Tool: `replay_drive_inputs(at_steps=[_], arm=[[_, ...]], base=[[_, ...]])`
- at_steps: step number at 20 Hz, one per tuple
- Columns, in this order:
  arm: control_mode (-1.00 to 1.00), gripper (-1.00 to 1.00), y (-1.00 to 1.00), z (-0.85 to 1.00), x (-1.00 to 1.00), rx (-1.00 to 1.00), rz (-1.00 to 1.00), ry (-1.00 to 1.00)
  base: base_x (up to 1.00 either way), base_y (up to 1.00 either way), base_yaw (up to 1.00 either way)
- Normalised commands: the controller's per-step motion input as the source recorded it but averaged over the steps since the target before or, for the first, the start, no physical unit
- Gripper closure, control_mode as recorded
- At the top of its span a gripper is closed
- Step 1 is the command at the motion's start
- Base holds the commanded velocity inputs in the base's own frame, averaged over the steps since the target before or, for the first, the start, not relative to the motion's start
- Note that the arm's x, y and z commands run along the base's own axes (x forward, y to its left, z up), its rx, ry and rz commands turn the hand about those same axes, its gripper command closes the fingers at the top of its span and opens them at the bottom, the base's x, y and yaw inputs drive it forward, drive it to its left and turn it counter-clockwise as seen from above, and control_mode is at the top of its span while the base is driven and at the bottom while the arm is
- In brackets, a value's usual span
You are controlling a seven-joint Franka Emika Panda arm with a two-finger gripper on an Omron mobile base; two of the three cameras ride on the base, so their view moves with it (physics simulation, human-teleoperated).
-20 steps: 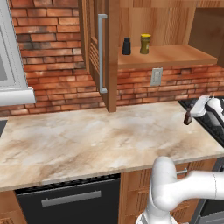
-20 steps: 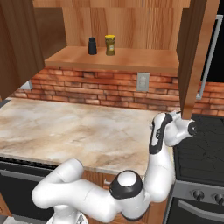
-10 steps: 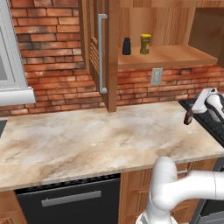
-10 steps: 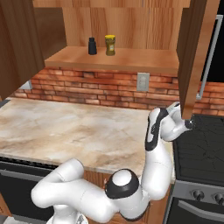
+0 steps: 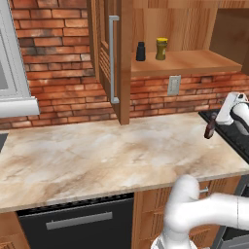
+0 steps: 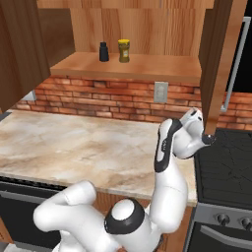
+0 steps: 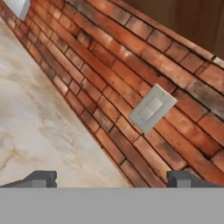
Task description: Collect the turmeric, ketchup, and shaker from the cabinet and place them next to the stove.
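Nearest, the marbled table (image 5: 112, 155) runs toward the brick wall, and at its three o'clock end the ketchup (image 5: 209, 130), a dark maroon bottle, stands upright on the table right at the edge of the stove (image 5: 232, 133). Just beside it the gripper (image 7: 112, 179) hangs with its jaws spread wide and empty; in the hand view both dark tips frame bare table, brick and a grey wall outlet (image 7: 152, 108), touching nothing. Farther back, at twelve o'clock, the cabinet (image 5: 185, 61) stands open, and on its shelf the shaker (image 5: 140, 51) and the turmeric (image 5: 161, 48) stand upright, near each other but apart. Both look small, rigid and light, probably smooth-sided and easy to tip; a level pinch around the mid-body, below the narrower top or cap, seems safest.
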Motion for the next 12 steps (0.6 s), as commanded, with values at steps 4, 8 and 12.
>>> replay_drive_inputs(at_steps=[4, 8, 12], arm=[[-1.00, -1.00, 0.47, 0.33, -0.37, -0.04, 0.00, -0.05], [-1.00, -1.00, 0.57, 0.34, -0.31, -0.01, -0.01, -0.01], [-1.00, -1.00, 0.63, 0.26, -0.28, 0.00, -0.04, 0.00]], base=[[0.00, 0.00, 0.00], [0.00, 0.00, 0.00], [0.00, 0.00, 0.00]])
